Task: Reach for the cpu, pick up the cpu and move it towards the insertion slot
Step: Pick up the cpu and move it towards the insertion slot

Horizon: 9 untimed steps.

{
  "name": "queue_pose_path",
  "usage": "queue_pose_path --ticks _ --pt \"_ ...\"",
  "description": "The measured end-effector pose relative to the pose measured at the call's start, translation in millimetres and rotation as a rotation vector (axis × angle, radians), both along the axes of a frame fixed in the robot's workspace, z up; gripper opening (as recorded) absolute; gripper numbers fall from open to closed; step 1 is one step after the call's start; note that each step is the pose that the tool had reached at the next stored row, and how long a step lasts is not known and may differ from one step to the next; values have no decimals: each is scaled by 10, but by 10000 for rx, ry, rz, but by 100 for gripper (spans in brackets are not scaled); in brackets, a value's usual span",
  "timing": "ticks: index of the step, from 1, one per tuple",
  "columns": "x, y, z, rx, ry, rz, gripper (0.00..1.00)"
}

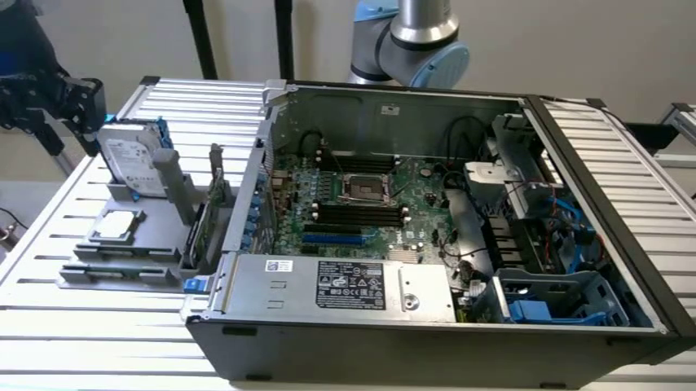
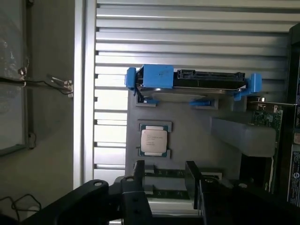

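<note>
The cpu (image 2: 153, 140), a small square chip with a silvery top, lies flat in a recess of the grey fixture (image 2: 187, 136). In the exterior view the cpu (image 1: 116, 226) sits on that fixture at the exterior view's left, outside the computer case. My gripper (image 2: 165, 180) hovers above the fixture, open, with its two dark fingers (image 2: 140, 178) apart and nothing between them. It is well clear of the chip. The insertion slot (image 1: 367, 189), a square socket with a metal frame, lies on the green board inside the open case.
An upright silver hard drive with blue rails (image 2: 192, 84) stands on the fixture just beyond the cpu. A green card (image 2: 267, 117) stands beside the fixture. The case wall (image 1: 256, 187) separates fixture and board. Black memory slots (image 1: 354, 216) flank the socket. The slatted metal table (image 1: 65, 301) surrounds everything.
</note>
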State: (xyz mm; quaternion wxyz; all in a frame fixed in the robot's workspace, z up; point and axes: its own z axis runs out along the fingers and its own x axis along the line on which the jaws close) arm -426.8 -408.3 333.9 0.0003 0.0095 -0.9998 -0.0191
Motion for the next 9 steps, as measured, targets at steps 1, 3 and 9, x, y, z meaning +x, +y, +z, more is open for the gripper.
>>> queue_pose_path --ticks 1,3,9 --pt "0 0 -9 -2 40 -1 53" --pt "0 1 -31 -2 97 -4 59" --pt "0 8 -131 -3 177 -51 65"
